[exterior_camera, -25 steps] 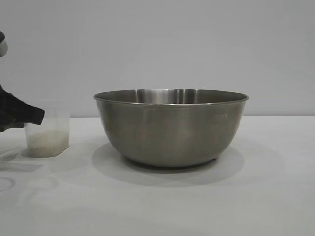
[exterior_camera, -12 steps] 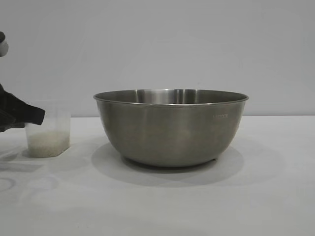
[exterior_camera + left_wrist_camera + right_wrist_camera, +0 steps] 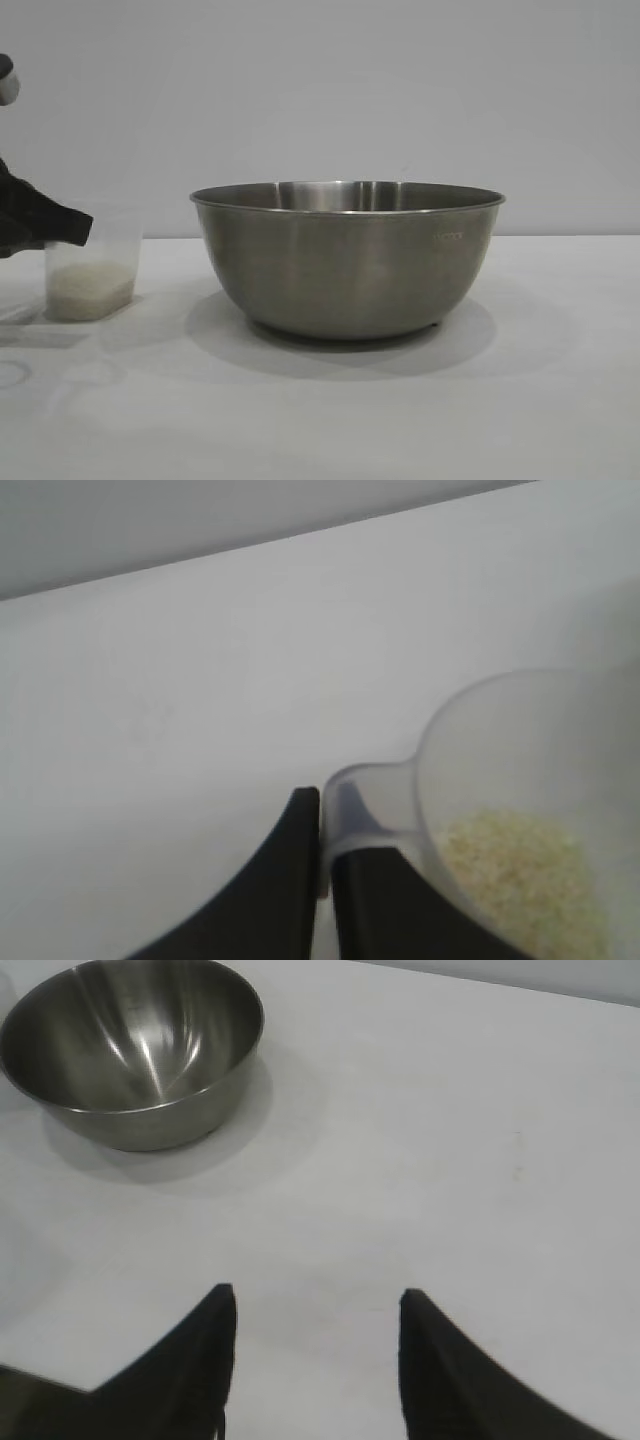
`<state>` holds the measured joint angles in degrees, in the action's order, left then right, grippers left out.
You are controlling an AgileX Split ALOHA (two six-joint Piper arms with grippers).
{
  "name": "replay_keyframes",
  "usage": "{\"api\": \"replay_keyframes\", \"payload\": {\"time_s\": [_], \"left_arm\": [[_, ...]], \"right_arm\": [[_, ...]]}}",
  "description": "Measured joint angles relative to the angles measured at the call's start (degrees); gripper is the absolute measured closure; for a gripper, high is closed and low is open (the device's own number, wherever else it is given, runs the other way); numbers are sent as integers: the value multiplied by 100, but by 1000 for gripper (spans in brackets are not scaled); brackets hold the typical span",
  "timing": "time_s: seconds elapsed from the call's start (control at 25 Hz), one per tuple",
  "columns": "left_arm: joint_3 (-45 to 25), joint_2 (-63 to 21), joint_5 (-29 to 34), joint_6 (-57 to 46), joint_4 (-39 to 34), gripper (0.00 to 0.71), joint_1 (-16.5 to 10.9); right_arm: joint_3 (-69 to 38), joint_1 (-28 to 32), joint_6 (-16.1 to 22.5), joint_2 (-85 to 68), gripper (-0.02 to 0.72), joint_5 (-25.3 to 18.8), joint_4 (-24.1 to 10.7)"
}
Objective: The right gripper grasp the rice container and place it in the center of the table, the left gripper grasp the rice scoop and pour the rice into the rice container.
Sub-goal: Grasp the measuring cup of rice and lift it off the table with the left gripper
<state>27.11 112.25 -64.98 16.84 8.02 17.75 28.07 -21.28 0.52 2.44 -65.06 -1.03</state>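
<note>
The steel rice container (image 3: 347, 260) stands upright on the white table (image 3: 540, 400), in the middle of the exterior view. It also shows in the right wrist view (image 3: 135, 1050), far from my right gripper (image 3: 315, 1300), which is open, empty and over bare table. The clear rice scoop (image 3: 90, 270) is at the far left with a layer of rice (image 3: 88, 292) in its bottom. My left gripper (image 3: 78, 228) is shut on the scoop's small side handle (image 3: 350, 800). The left wrist view shows the scoop (image 3: 530, 750) and its rice (image 3: 520, 875) from above.
A plain grey wall (image 3: 320, 90) stands behind the table. A gap of bare table separates the scoop and the bowl. A faint ring mark (image 3: 12, 374) lies on the table at the front left.
The left gripper has risen slightly, and the scoop has shifted a little to the left with it. The bowl has not moved.
</note>
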Motion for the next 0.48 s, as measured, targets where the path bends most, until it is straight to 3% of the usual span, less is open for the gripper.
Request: {"api": "replay_keyframes", "payload": {"time_s": [0.2,0.24,0.48], "left_arm": [[280,-286,0,473,-319,710,0],[338,-316,0,589,-462,710,0],[709,-367,14,910,-827,710,0]], "right_arm": [[0,0,0,0,352,0,0],[0,0,0,0,397,0,0],[0,0,0,0,455,0,0]]}}
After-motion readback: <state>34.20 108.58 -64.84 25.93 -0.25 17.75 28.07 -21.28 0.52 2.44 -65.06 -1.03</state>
